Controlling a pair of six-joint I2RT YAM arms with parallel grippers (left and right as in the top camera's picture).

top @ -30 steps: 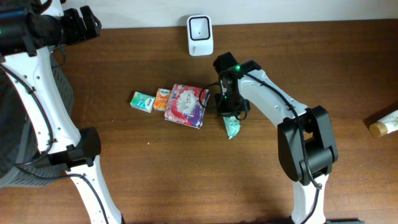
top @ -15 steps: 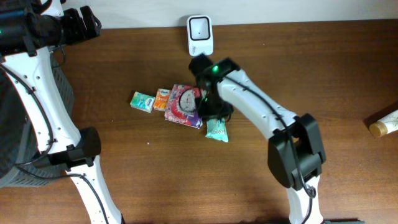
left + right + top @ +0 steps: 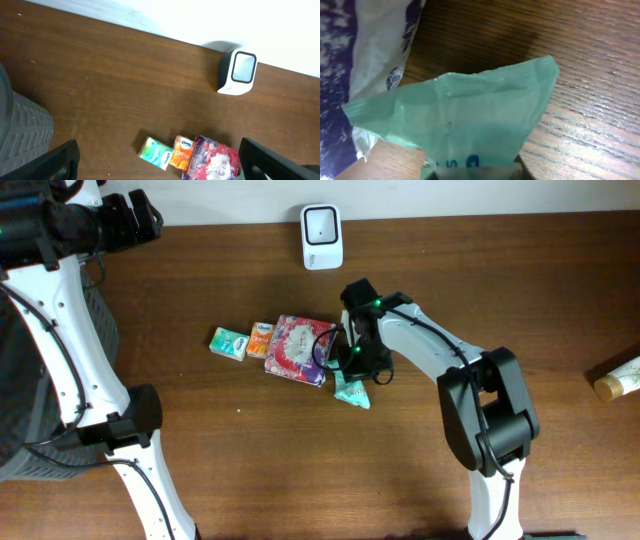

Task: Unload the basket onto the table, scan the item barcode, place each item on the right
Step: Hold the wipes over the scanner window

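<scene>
My right gripper (image 3: 358, 366) is shut on one end of a small green packet (image 3: 350, 392), low over the table just right of the red and purple pack (image 3: 298, 350). In the right wrist view the green packet (image 3: 460, 115) fills the frame, pinched at the bottom edge by my right gripper (image 3: 475, 176), and no barcode shows on it. The white barcode scanner (image 3: 322, 236) stands at the table's back edge, apart from the packet. My left gripper (image 3: 148, 220) hangs open at the far back left, with nothing between its fingers (image 3: 55, 161).
A green tissue pack (image 3: 229, 343) and an orange pack (image 3: 261, 339) lie in a row left of the red pack. A grey basket (image 3: 20, 130) stands on the table's left side. A cream bottle (image 3: 618, 378) lies at the right edge.
My right arm swung left with the green packet to the red pack, then drew back a little. The packet now sits further left than a second ago. The left arm has not moved.
</scene>
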